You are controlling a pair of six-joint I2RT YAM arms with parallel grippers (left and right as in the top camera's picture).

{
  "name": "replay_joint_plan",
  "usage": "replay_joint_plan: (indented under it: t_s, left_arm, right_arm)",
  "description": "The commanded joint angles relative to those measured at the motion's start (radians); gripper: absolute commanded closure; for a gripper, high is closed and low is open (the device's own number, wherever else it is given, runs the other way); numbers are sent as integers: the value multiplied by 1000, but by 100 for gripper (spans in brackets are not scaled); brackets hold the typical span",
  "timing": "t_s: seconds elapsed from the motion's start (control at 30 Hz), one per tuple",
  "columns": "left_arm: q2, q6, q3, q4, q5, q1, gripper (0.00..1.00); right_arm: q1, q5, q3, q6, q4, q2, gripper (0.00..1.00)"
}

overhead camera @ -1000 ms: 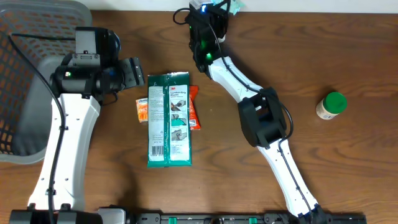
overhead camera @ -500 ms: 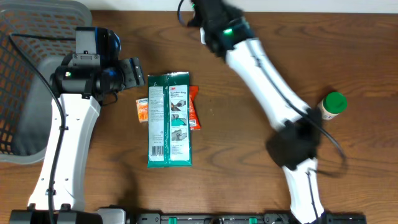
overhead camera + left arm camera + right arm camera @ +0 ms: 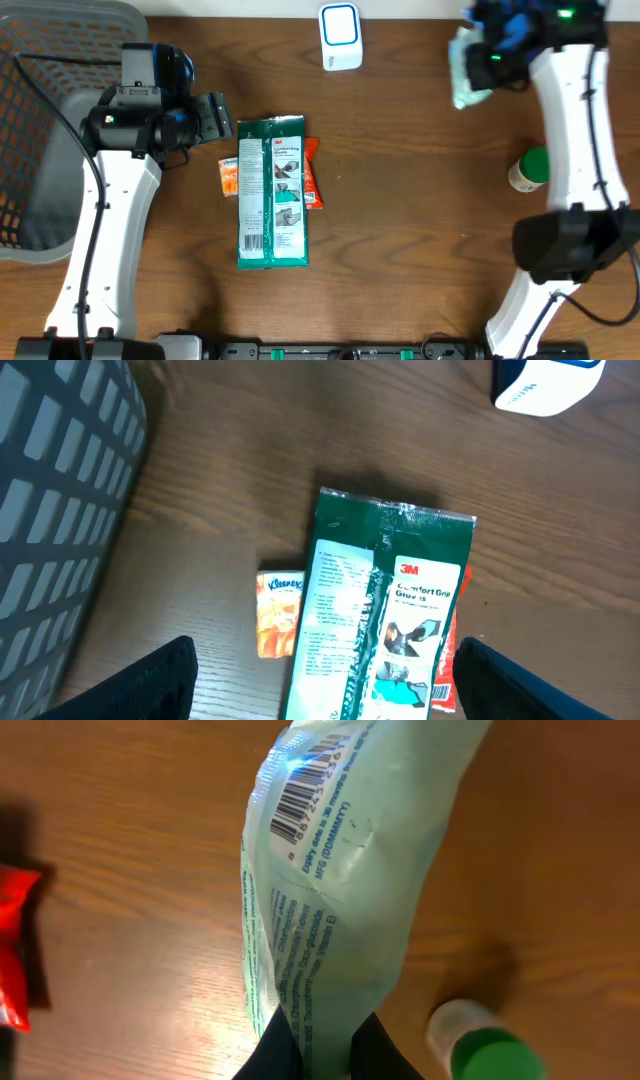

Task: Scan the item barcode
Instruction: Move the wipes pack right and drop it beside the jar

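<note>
Nearest the robot's side of the brown wooden tabletop (image 3: 400,250), a long dark green plastic glove package (image 3: 272,190) is lying flat, running lengthwise toward the far edge. A small orange tissue pack (image 3: 229,178) is sitting against its left edge. A red foil packet (image 3: 313,172) is showing along its right edge, partly covered by the package. Well off to the right, a small cream bottle with a green cap (image 3: 530,170) is standing upright beside the right arm.

A little farther out, the left tool (image 3: 222,118) is hovering just left of the package's far end. Its jaws are standing wide apart and gripping nothing. Its wrist camera is looking down on the package, the tissue pack and a corner of the scanner. A grey plastic mesh basket (image 3: 40,60) is sitting at the left, beside this arm.

Farther still, toward the far right, the right tool (image 3: 480,60) is pinching a pale green plastic pouch (image 3: 462,70) — its fingers are closed tight on one end. In the right wrist view the pouch is stretching away from the fingers (image 3: 275,1050) over the tabletop, and its printed black barcode (image 3: 310,785) is sitting at the outer end, facing that camera.

At the far edge, a white box-shaped scanner with a blue face (image 3: 340,37) is standing — well apart from the pouch, to its left.
</note>
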Motion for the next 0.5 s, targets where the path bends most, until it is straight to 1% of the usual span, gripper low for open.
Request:
replay_joint_plan:
  t_s: [0.0, 0.1, 0.27, 0.33, 0.37, 0.4, 0.47]
  left_arm:
    - [6, 6, -4, 0, -2, 3, 18]
    - [6, 6, -4, 1, -2, 3, 18]
    - [6, 6, -4, 0, -2, 3, 18]
    - [6, 6, -4, 0, -2, 3, 18]
    - [6, 6, -4, 0, -2, 3, 18]
    - [6, 6, -4, 0, -2, 3, 18]
    - [6, 6, -4, 0, -2, 3, 18]
  right_arm:
    - [-120, -170, -139, 55, 85, 19, 99]
    - [-204, -172, -306, 84, 234, 19, 99]
    - [-276, -172, -483, 89, 407, 19, 99]
    - [-292, -172, -550, 89, 477, 19, 93]
    - [-298, -172, -585, 89, 518, 19, 86]
    - [-299, -171, -595, 89, 534, 19, 83]
    - [-300, -171, -595, 89, 543, 19, 60]
